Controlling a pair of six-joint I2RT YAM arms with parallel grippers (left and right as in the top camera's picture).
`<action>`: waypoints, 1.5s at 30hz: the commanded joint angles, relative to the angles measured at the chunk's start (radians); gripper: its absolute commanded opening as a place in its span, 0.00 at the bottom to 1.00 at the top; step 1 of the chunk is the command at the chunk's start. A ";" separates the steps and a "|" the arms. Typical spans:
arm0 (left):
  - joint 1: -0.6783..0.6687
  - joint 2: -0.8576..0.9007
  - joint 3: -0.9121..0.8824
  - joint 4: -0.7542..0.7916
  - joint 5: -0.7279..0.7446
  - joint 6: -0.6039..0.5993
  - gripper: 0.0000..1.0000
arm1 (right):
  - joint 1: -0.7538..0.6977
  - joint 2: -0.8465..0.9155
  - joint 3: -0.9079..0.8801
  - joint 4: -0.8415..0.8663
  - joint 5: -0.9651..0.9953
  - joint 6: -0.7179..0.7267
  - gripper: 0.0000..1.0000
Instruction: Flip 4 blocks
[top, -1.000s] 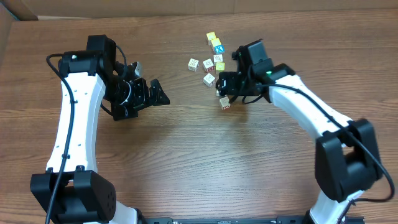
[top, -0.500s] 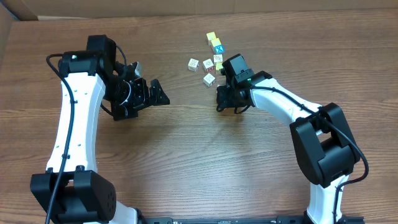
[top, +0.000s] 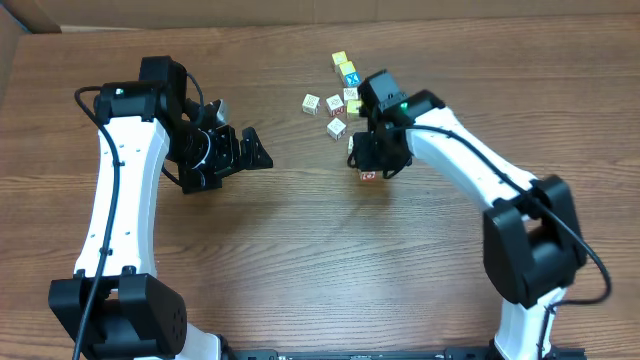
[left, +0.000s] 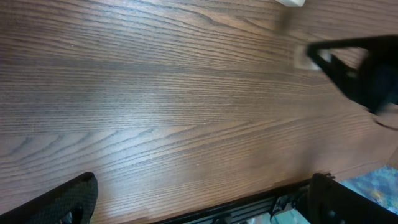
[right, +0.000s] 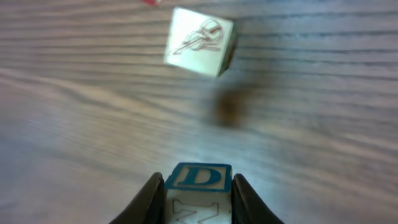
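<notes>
One block, cream with a blue-framed D on the face toward the wrist camera, is clamped between the fingers of the right gripper, with the jaws pressed on two opposite sides. The D reads upright and the cube sits square to the fingers. As a cube it shows no long axis. From overhead the same block sits under the gripper and shows what looks like a red face. Whether it touches the table cannot be told.

One loose block, with a line-drawn picture on the face toward the camera, lies beyond the held one. It is apart from it and turned slightly off the wood grain.

The other blocks are clustered near the far edge, just beside the yellow-topped cubes. Only a narrow strip of wood separates this group from the edge and the cardboard behind it.

Open room: broad bare wood across the centre and near side, between the two arms.

The left gripper has its jaws spread wide and empty. It hangs over bare wood, well apart from the blocks.
</notes>
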 joint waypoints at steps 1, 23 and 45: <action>-0.005 0.003 0.020 0.000 -0.002 0.012 1.00 | 0.006 -0.097 0.052 -0.065 -0.068 0.028 0.18; -0.005 0.003 0.020 0.000 -0.002 0.012 1.00 | 0.205 -0.101 -0.049 -0.066 -0.040 0.177 0.20; -0.005 0.003 0.020 0.000 -0.002 0.012 1.00 | 0.288 -0.081 -0.049 -0.036 0.126 0.314 1.00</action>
